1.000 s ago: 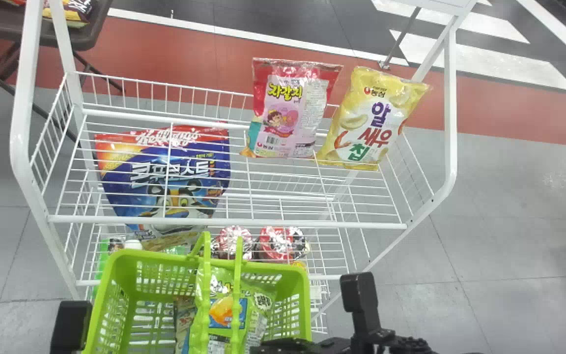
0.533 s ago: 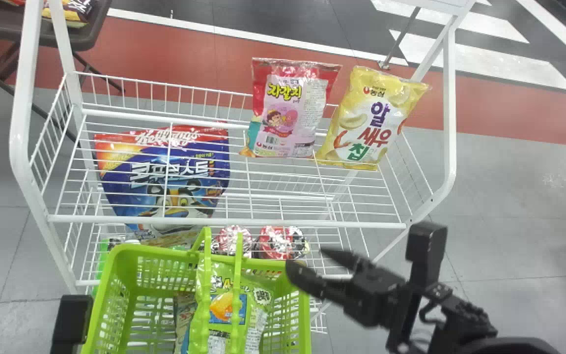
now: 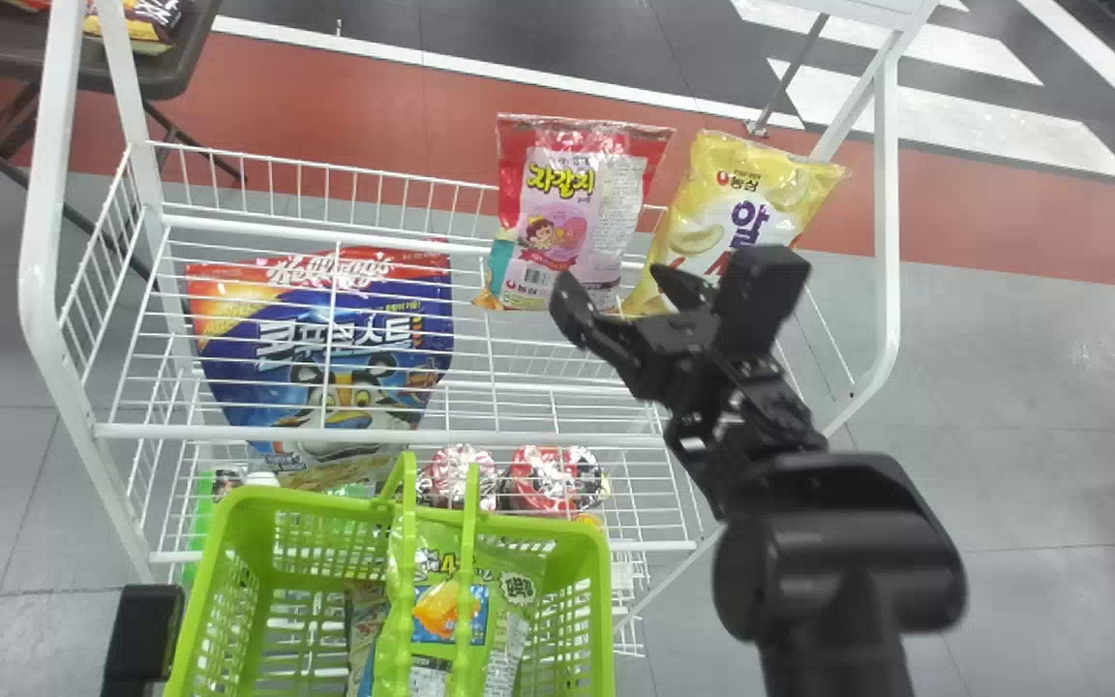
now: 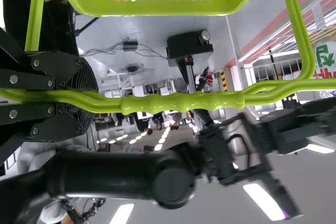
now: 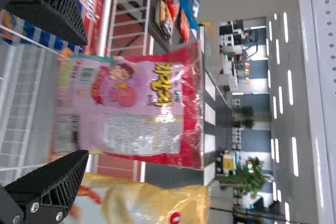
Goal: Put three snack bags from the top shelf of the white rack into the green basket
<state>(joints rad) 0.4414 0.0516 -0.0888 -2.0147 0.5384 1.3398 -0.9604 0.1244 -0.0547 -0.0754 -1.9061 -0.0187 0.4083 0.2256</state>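
In the head view the right gripper [image 3: 616, 295] is open over the white rack's top shelf [image 3: 422, 436], by the lower edge of the pink snack bag [image 3: 567, 213] and overlapping the yellow snack bag [image 3: 761, 198]. In the right wrist view the gripper [image 5: 84, 100] has its fingers apart, the pink bag [image 5: 131, 103] upright ahead between them and the yellow bag [image 5: 142, 200] alongside. The left gripper [image 3: 141, 634] is beside the green basket [image 3: 587, 552], which holds a green bag [image 3: 441, 610] and a darker one. The left wrist view has this gripper [image 4: 86, 98] shut on the basket handle [image 4: 181, 102].
A large blue cereal bag [image 3: 325, 339] shows through the left side of the shelf's wires. Round red-and-white packs [image 3: 557, 479] stand lower, behind the basket. The rack's white side posts [image 3: 887, 213] rise at both ends. A dark table [image 3: 151, 73] is at the back left.
The right gripper has risen from beside the basket's right side up to the snack bags on the shelf. The left gripper has stayed nearly still with the basket.
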